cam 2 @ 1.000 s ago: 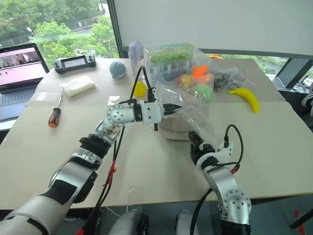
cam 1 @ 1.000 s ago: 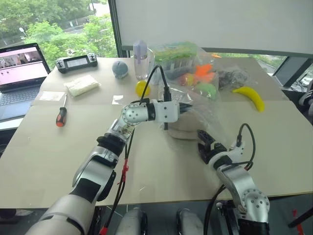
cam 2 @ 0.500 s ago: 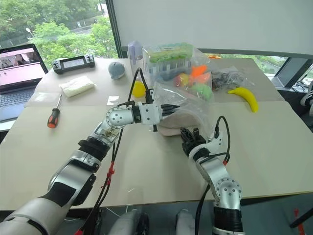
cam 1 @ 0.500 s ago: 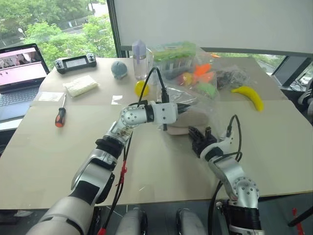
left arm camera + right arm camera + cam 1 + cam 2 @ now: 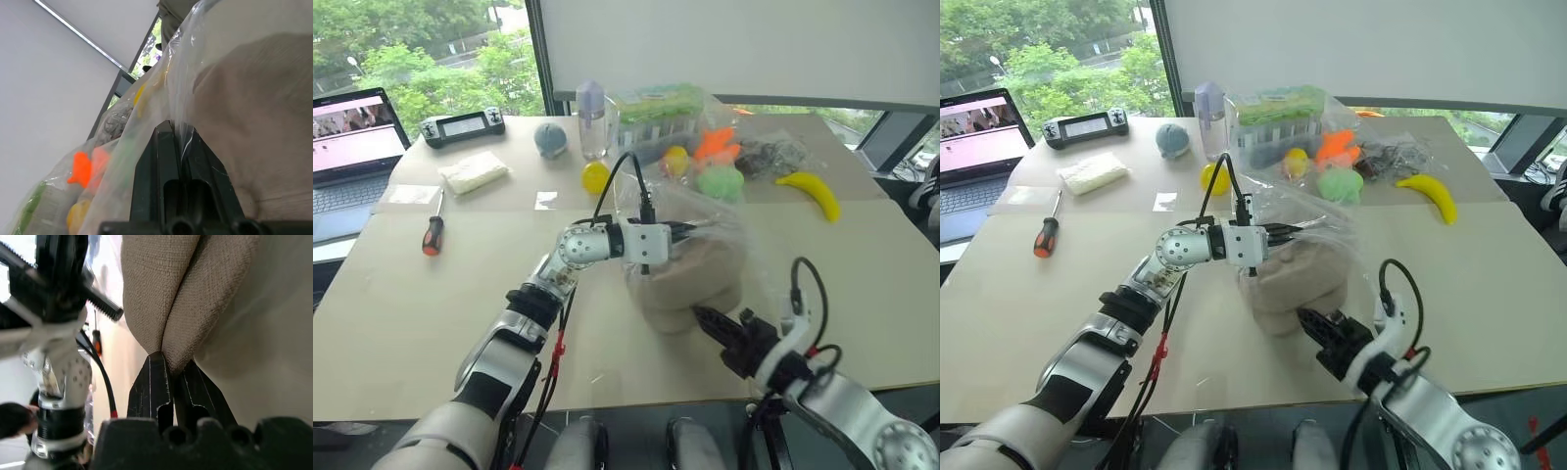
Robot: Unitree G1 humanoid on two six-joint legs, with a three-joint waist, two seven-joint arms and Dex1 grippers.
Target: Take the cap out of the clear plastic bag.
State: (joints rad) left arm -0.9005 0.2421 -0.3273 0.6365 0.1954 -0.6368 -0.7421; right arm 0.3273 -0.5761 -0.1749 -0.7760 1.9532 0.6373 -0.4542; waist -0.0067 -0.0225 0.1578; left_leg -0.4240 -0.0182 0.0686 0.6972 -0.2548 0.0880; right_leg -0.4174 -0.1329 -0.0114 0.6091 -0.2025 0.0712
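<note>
The taupe-beige cap [image 5: 690, 274] hangs bunched in the middle of the table, its upper part still inside the clear plastic bag [image 5: 747, 245]. My left gripper [image 5: 690, 228] points level toward the right and is shut on the bag's wrinkled film edge [image 5: 182, 105] just above the cap. My right gripper [image 5: 705, 318] is nearer the table's front edge, below the cap, and is shut on a fold of the cap's fabric [image 5: 181, 293], which is drawn taut toward me.
Behind the bag stand a clear box with a green lid [image 5: 666, 106], toy fruit [image 5: 720, 181], a banana [image 5: 813, 193], a bottle [image 5: 593, 119], a yellow ball [image 5: 596, 176] and a grey-blue ball [image 5: 550, 138]. A screwdriver [image 5: 433, 234], a white packet [image 5: 476, 170] and a laptop [image 5: 352, 147] lie to the left.
My right gripper went from open to shut on the cap and drew back toward the front edge, dragging the cap lower out of the bag. The left gripper kept its hold on the bag.
</note>
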